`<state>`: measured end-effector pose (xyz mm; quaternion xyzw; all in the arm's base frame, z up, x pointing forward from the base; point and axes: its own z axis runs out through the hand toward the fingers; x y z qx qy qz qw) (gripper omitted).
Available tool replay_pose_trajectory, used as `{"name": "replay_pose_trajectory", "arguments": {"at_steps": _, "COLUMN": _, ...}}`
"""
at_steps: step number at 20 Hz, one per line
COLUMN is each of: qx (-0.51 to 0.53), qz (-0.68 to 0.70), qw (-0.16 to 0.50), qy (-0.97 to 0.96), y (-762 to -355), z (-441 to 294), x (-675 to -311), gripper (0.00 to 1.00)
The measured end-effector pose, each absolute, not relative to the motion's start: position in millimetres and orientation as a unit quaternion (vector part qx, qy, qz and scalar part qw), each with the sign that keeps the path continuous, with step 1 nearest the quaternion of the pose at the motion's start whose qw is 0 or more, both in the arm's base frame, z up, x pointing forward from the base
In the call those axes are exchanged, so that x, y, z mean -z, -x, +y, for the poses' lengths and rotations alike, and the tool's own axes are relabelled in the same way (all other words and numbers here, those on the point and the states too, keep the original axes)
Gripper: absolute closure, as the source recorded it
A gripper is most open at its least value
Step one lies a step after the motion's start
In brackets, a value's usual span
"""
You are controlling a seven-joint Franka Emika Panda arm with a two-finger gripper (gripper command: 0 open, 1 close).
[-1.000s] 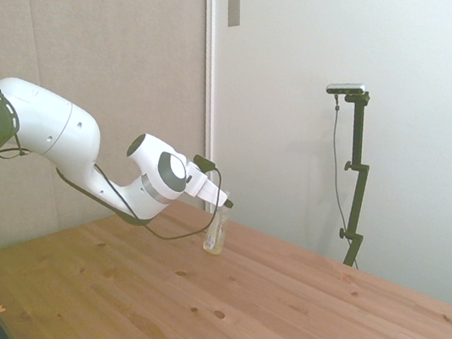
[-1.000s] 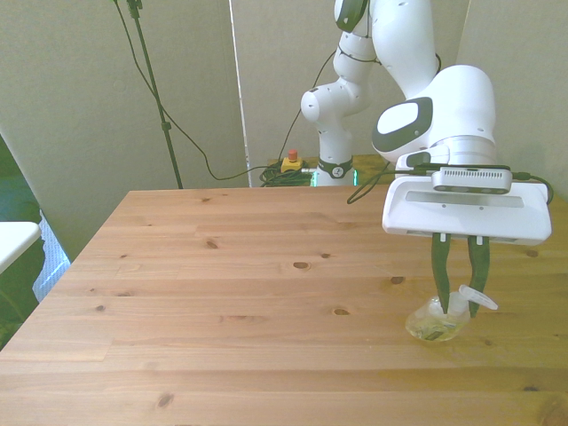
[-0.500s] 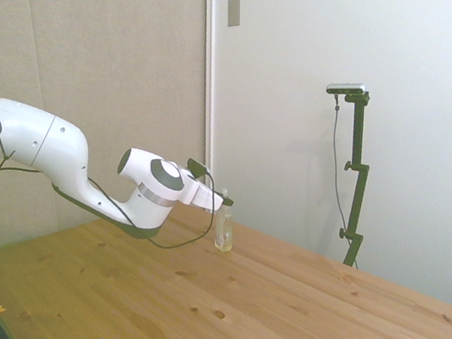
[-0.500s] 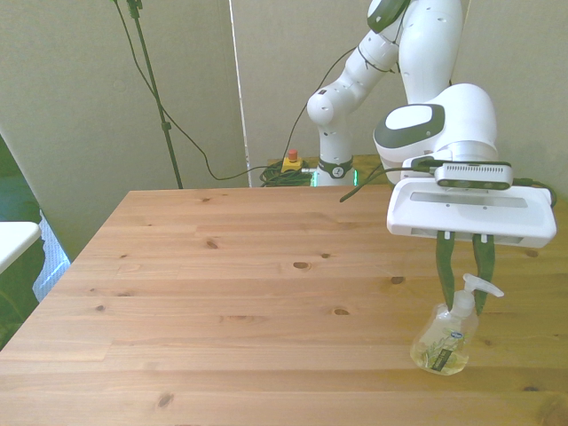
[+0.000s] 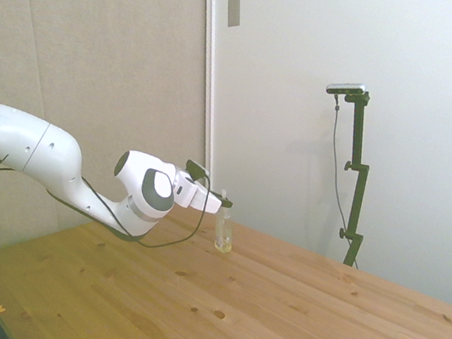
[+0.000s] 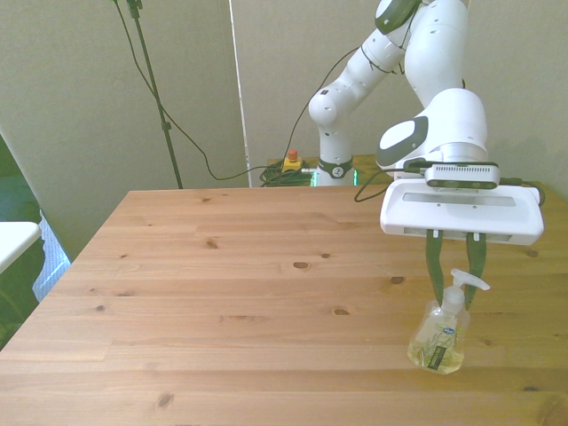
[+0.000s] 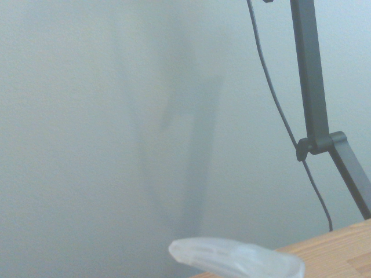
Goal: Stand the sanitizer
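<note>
The sanitizer (image 6: 437,339) is a small clear bottle of pale yellow liquid with a white label. It stands upright on the wooden table (image 6: 231,293), near the front view's right side. My gripper (image 6: 453,306) comes in from the side, one finger on each side of the bottle's shoulder, and is shut on it. The white pump head sticks out in front of one finger. From the side, the sanitizer (image 5: 223,234) stands just under the gripper (image 5: 223,212). In the wrist view the translucent pump head (image 7: 237,260) is blurred at close range.
The sanitizer stands a short way from the table's near edge in the front view. A red stop button (image 6: 291,161) and cables lie behind the table. A white surface (image 6: 13,240) shows at the front view's left edge.
The sanitizer was already upright in the gripper a second ago and still is. Gripper and bottle have shifted slightly toward the front view's left. The arm's elbow has dropped lower.
</note>
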<state>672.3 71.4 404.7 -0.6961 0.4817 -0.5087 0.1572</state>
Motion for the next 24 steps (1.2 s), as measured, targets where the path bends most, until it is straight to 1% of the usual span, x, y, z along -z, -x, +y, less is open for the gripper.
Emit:
{"name": "replay_pose_trajectory", "arguments": {"at_steps": 3, "qx": 0.504, "qz": 0.481, "qw": 0.154, "qy": 0.701, "y": -671, "z": 73, "x": -398, "gripper": 0.0}}
{"name": "replay_pose_trajectory", "arguments": {"at_steps": 9, "qx": 0.502, "qz": 0.476, "qw": 0.15, "qy": 0.706, "y": -670, "z": 73, "x": -398, "gripper": 0.0}}
{"name": "replay_pose_trajectory", "arguments": {"at_steps": 16, "qx": 0.479, "qz": 0.487, "qw": 0.154, "qy": 0.714, "y": -665, "z": 73, "x": -421, "gripper": 0.0}}
{"name": "replay_pose_trajectory", "arguments": {"at_steps": 24, "qx": 0.412, "qz": 0.491, "qw": 0.157, "qy": 0.751, "y": -652, "z": 70, "x": -438, "gripper": 0.0}}
